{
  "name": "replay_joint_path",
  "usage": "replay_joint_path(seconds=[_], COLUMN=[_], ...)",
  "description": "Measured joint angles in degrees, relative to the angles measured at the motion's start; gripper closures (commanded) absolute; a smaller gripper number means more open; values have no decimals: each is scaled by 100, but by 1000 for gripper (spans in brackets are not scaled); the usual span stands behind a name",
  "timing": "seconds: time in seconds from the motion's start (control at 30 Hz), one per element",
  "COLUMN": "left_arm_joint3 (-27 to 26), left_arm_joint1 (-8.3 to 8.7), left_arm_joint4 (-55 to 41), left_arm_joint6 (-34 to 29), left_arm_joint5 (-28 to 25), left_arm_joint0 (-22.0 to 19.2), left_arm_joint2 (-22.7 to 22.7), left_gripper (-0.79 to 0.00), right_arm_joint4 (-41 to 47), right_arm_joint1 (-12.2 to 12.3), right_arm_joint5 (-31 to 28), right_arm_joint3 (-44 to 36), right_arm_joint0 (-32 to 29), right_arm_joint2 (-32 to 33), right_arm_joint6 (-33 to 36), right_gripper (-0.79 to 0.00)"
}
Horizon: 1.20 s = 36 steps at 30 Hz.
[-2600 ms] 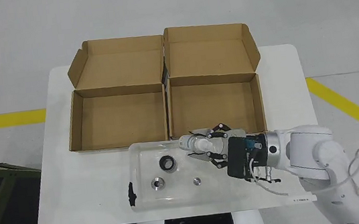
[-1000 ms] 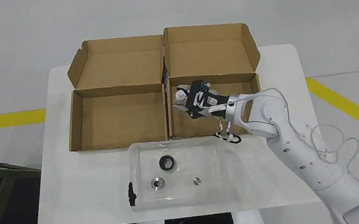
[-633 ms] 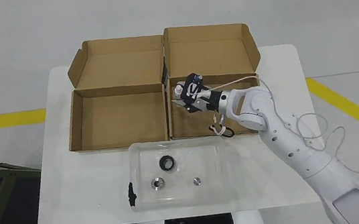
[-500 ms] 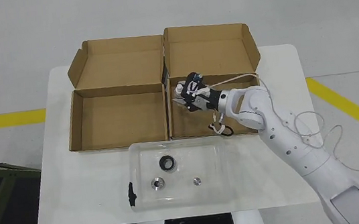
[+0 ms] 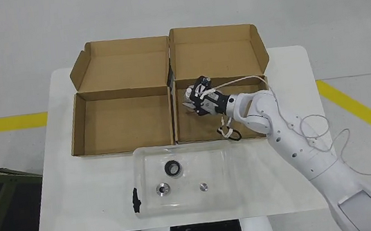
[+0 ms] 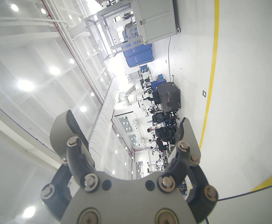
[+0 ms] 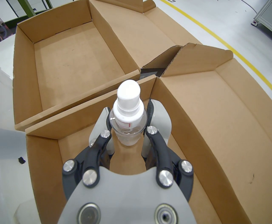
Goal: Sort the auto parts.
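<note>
Overhead, my right gripper [image 5: 192, 103] hangs over the right cardboard box [image 5: 245, 118], near its far left corner, clamped on a small bottle [image 5: 187, 102]. The left cardboard box [image 5: 124, 123] sits just beside it. At the near edge of the table [image 5: 60, 173], a clear tray [image 5: 142, 161] holds a black ring [image 5: 172, 167], a metal ring [image 5: 162, 189] and a small metal piece [image 5: 203, 187].

From my left wrist, my left gripper [image 6: 126, 121] is spread wide and empty, aimed into the hall.

From my right wrist, my fingers [image 7: 158, 118] squeeze the bottle's clear body. Its white cap [image 7: 128, 90] points up, and the box's left wall rises just ahead.
</note>
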Motion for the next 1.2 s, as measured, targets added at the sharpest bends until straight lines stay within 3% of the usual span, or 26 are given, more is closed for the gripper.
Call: replay_joint_path(seconds=[0.27, 0.43, 0.77, 1.2], left_arm_joint3=[0, 0, 0, 0], left_arm_joint1=[0, 0, 0, 0], left_arm_joint4=[0, 0, 0, 0], left_arm_joint6=[0, 0, 0, 0], left_arm_joint5=[0, 0, 0, 0], left_arm_joint0=[0, 0, 0, 0], left_arm_joint2=[0, 0, 0, 0], left_gripper=[-785, -785, -785, -785], right_arm_joint4=[1, 15, 97, -126], right_arm_joint1=[17, 104, 340, 576], right_arm_joint5=[-118, -336, -799, -1250], right_arm_joint3=[-229, -797, -2513, -4159], right_arm_joint0=[-118, -278, -953, -2038], right_arm_joint2=[127, 406, 1001, 1323], right_arm_joint6=[-17, 60, 1062, 2015], right_gripper=[-785, -785, -785, -785])
